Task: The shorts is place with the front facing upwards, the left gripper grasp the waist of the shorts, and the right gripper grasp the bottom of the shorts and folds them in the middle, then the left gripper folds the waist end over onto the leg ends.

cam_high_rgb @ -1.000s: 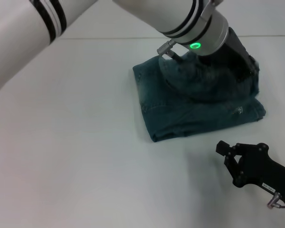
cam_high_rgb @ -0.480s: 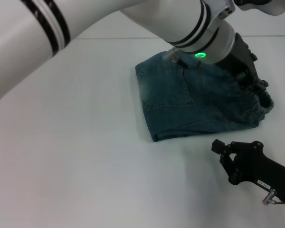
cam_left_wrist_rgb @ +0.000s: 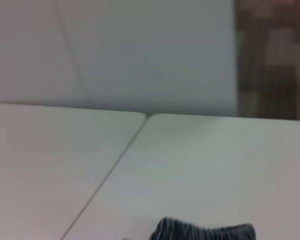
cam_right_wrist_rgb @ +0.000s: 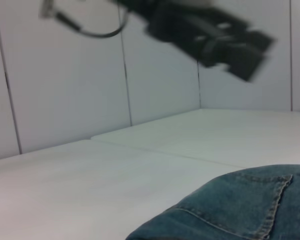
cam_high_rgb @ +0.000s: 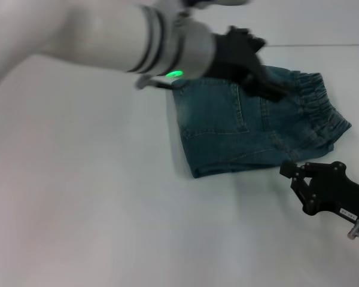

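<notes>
The blue-green denim shorts (cam_high_rgb: 227, 128) lie folded into a compact block on the white table (cam_high_rgb: 96, 197). The ruffled waist (cam_high_rgb: 314, 98) lies on top at the block's right end, and the leg ends under it are hidden. A patch pocket (cam_high_rgb: 218, 110) faces up. My left gripper (cam_high_rgb: 260, 66) hovers blurred above the shorts' far edge, open and holding nothing; it also shows in the right wrist view as the left gripper (cam_right_wrist_rgb: 215, 35). My right gripper (cam_high_rgb: 293, 177) hovers shut over the table just in front of the shorts' right corner. Denim (cam_right_wrist_rgb: 240, 210) fills the right wrist view's lower corner.
A seam line (cam_high_rgb: 323, 45) crosses the table behind the shorts. The left wrist view shows the tabletop (cam_left_wrist_rgb: 200, 165), a pale wall (cam_left_wrist_rgb: 140, 50) and a strip of gathered fabric (cam_left_wrist_rgb: 205, 232) at its lower edge.
The left gripper laid the waist over to the right end, let go and swung back up and left. The right gripper shifted slightly right.
</notes>
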Controlling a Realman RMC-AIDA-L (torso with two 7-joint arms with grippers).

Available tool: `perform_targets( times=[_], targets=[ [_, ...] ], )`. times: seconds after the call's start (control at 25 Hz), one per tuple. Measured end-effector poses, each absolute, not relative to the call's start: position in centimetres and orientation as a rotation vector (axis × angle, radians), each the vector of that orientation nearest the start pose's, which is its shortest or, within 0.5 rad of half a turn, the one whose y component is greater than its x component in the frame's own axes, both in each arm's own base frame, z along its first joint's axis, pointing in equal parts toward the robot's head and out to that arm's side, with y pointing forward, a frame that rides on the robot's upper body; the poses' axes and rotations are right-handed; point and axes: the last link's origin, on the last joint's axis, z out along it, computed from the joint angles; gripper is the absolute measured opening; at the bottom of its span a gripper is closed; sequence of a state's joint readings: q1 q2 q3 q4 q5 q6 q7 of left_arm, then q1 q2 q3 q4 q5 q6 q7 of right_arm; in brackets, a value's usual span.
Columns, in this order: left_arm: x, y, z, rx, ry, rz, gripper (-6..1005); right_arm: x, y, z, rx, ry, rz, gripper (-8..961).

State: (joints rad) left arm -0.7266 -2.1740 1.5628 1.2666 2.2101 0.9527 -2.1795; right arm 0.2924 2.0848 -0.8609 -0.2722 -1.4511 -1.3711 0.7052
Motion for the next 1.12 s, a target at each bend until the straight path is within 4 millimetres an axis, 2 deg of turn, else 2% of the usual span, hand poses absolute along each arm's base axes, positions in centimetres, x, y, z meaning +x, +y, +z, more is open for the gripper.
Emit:
perform_targets(
  times=[0.24,0.48,0.56,0.68,0.72,0.92,1.12],
  targets=[
    [-10.7,37.6,-3.5,-2.703,-0.352,-0.476,923,33.2,26.8,-2.3,-2.353,0.541,0.738,-2],
    [-19.8,35.1,-1.3,-2.619,-0.528,-0.704,934,33.0,26.4,-1.0,-2.441,0.553,0.728,3],
    [-23.1,33.5,-0.9,-2.575,-0.569,-0.755,934,33.0,26.0,-0.6,-2.462,0.552,0.731,83],
    [-26.4,31.4,-0.2,-2.512,-0.602,-0.809,934,33.2,25.3,0.2,-2.471,0.572,0.736,204],
    [-28.0,30.0,0.2,-2.484,-0.612,-0.831,934,33.4,25.1,0.6,-2.474,0.583,0.736,245],
    [-31.9,25.4,1.7,-2.397,-0.644,-0.847,934,34.0,23.1,3.3,-2.465,0.581,0.758,436],
    [-33.6,22.1,2.5,-2.406,-0.681,-0.829,934,35.0,20.9,6.0,-2.418,0.568,0.751,575]
  ],
)
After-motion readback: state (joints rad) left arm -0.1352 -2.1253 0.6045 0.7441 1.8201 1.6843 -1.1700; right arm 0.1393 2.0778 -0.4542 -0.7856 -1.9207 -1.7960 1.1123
